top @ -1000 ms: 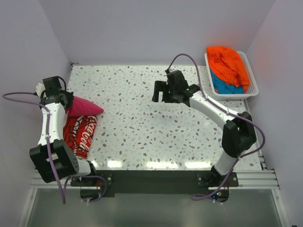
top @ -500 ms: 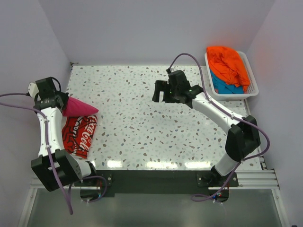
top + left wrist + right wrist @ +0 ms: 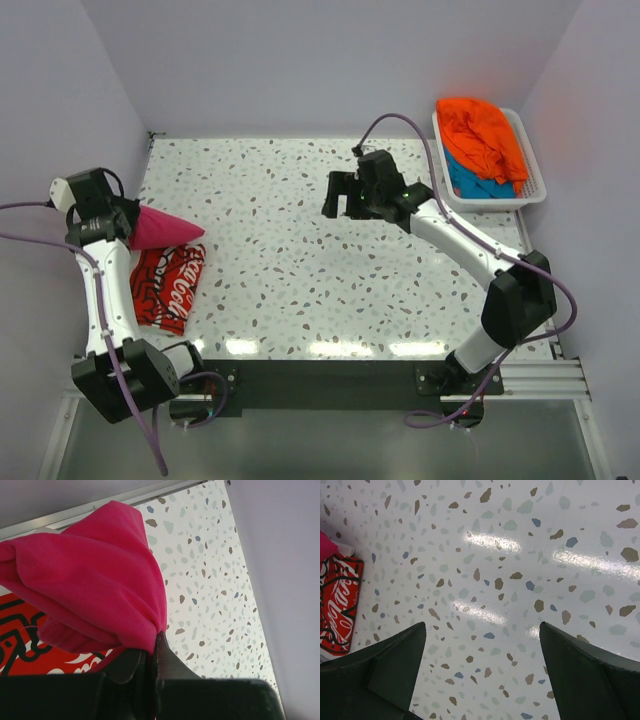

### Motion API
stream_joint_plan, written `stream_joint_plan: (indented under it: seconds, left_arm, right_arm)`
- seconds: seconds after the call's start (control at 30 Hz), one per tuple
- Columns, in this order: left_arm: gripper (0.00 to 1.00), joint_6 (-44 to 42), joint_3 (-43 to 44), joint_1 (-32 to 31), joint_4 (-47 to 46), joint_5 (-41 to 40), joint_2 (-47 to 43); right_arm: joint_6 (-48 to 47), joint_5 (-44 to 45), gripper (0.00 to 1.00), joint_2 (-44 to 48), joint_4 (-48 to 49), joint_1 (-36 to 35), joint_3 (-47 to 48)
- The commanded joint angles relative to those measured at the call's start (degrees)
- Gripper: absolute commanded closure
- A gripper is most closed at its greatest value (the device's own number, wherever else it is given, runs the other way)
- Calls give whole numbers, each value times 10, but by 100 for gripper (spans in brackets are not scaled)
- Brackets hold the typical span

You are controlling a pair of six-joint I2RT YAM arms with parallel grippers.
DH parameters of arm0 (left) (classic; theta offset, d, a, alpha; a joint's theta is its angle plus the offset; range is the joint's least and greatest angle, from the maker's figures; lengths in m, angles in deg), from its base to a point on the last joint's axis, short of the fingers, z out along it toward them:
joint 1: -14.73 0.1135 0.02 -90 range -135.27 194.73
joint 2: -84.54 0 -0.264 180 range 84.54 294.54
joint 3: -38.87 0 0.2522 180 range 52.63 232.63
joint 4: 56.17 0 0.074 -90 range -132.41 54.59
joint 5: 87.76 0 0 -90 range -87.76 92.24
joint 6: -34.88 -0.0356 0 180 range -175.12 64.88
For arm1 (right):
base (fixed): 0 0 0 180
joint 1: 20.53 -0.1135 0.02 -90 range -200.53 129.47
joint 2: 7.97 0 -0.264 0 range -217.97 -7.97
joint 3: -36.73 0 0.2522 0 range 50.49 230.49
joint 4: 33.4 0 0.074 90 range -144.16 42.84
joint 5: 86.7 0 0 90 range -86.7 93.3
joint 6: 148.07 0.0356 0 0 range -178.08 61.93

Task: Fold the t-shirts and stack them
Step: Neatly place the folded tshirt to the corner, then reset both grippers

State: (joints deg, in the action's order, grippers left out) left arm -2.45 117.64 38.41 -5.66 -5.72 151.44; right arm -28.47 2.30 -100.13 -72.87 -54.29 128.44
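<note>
My left gripper [image 3: 128, 222] is shut on the magenta-pink t-shirt [image 3: 165, 229], which hangs bunched at the table's left edge. In the left wrist view the pink cloth [image 3: 95, 585] is pinched between the closed fingers [image 3: 167, 660]. The red t-shirt with white lettering [image 3: 168, 287] lies folded on the table just below it and shows in the left wrist view [image 3: 25, 650] and the right wrist view [image 3: 340, 607]. My right gripper [image 3: 340, 196] is open and empty above the table's middle. The orange t-shirt [image 3: 485, 135] lies on the teal-blue one [image 3: 470, 182] in the basket.
A white slatted basket [image 3: 535, 185] stands at the back right corner. Walls close in the table at the left, back and right. The speckled tabletop [image 3: 300, 260] lies between the two arms.
My left gripper has drawn the pink t-shirt further left and slightly nearer the table's edge. My right gripper has stayed nearly in place, still open.
</note>
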Motion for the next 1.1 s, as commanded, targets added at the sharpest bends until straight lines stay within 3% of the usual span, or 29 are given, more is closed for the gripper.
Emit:
stream_joint_plan:
  seconds: [0.0,0.13,0.2,0.27,0.37,0.4,0.67,0.97,1.07]
  left_arm:
    - [100,-21,-15,15,10,-16,-54]
    - [96,-15,-92,18,37,-49,-118]
    - [71,10,-169,18,52,-81,-168]
    - [65,21,-220,20,72,-121,-230]
    - [24,50,-277,18,93,-179,-314]
    - [0,39,-283,18,83,-173,-329]
    - [0,3,-235,19,40,-94,-259]
    - [0,-33,-233,16,-36,-31,-247]
    - [0,-41,-224,-50,-91,-15,-218]
  right_arm:
    - [0,8,1,32,6,-6,-5]
    - [-9,8,1,34,-2,-14,-4]
    - [-12,8,1,31,-6,-21,-6]
    - [-19,8,1,33,-14,-28,-10]
    - [-26,8,1,44,-12,-31,-26]
    - [-27,8,1,46,-9,-31,-30]
    - [-22,5,1,43,2,-32,-41]
    - [-21,3,1,20,19,-32,-45]
    - [-21,1,1,15,19,-32,-40]
